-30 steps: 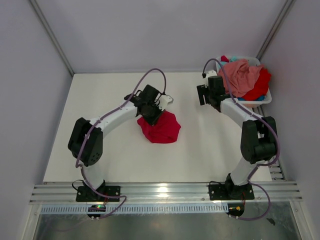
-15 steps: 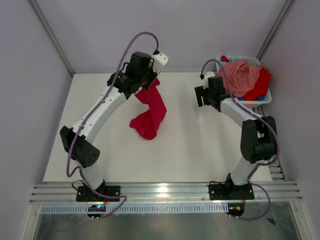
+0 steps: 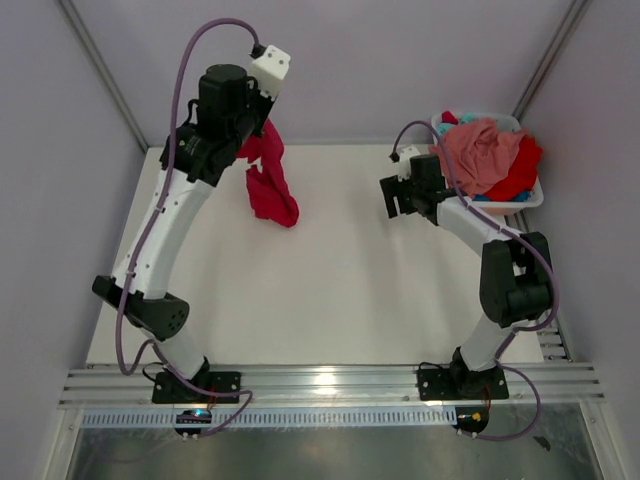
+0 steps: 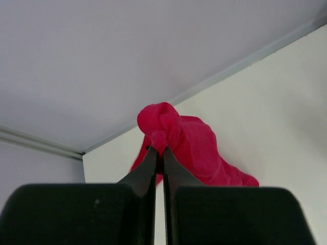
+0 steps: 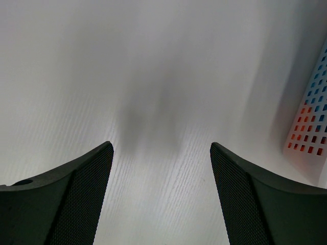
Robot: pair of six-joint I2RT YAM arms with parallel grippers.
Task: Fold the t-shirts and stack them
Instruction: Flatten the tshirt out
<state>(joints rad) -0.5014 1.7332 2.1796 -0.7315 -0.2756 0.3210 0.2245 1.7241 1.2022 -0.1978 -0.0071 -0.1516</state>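
**Stage: early; nothing folded, nothing stacked.** The left gripper (image 4: 158, 151) is pinched tight on a bunched edge of the red shirt (image 3: 270, 185) and holds it high over the far left of the table (image 3: 350, 290). The shirt hangs in a narrow crumpled column, and the top view does not settle whether its lower end touches the surface. The right gripper (image 5: 161, 146) hovers low over bare table just beside the basket (image 3: 536, 198), fingers spread wide and holding nothing.

**Left to do.** Judged from this state, the red shirt has to be spread flat, folded and set down. The basket's contents then follow: a pink shirt (image 3: 480, 150) heaped on top, more red cloth (image 3: 522, 165) under it at the right, and a little teal cloth (image 3: 467, 118) at the far rim.

**Surroundings and obstructions.** Walls close the table on three sides, and the raised shirt hangs close to the back wall. The basket sits in the far right corner. No obstacle lies on the middle of the table, where a shirt could be laid out. The single pinch leaves the cloth bunched, so a second grip seems needed.
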